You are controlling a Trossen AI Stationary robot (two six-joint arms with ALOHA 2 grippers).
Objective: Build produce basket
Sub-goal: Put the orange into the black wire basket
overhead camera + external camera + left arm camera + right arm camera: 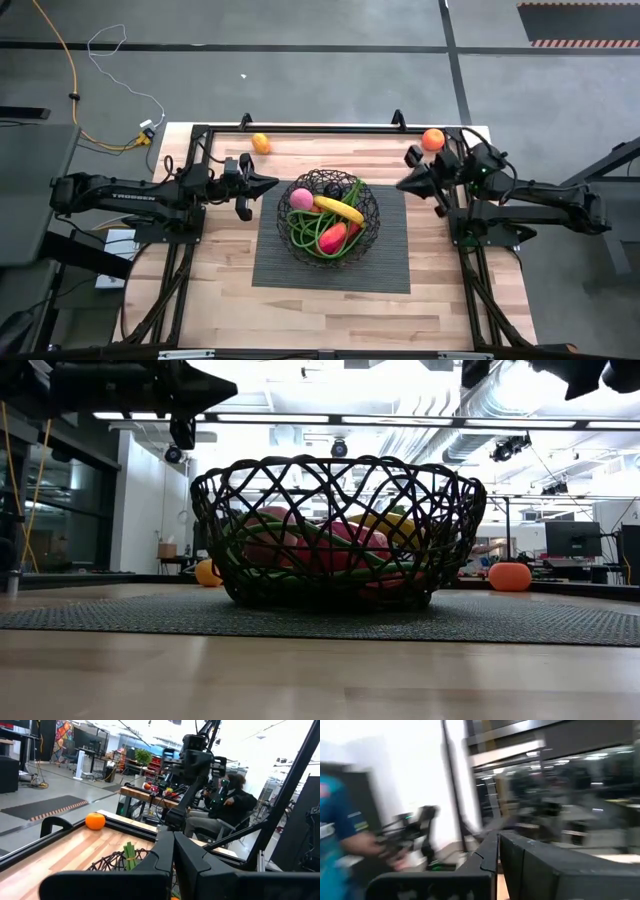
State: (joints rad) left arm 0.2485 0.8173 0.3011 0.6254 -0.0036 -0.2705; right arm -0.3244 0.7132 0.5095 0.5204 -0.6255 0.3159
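Note:
The black wire basket (pixel 330 215) (pixel 335 530) stands on the ribbed dark mat (pixel 385 265) at the table's middle. In it lie a pink peach (pixel 301 198), a yellow banana (pixel 340 208), green beans (pixel 305 232), a red pepper (pixel 333 238) and a dark round fruit (pixel 335 188). One oval yellow-orange (pixel 260 143) fruit rests on the wood near the far edge, left of the basket. An orange (pixel 432 139) sits at the far right corner. My left gripper (pixel 272 183) (pixel 173 855) hovers shut just left of the basket. My right gripper (pixel 400 185) (pixel 498 855) hovers shut just right of it.
A black frame rail (pixel 320 127) runs along the table's far edge, with the arm mounts at both sides. Bare wood (pixel 330 315) lies on the near side of the mat. A seated person (pixel 230 795) shows beyond the table in the left wrist view.

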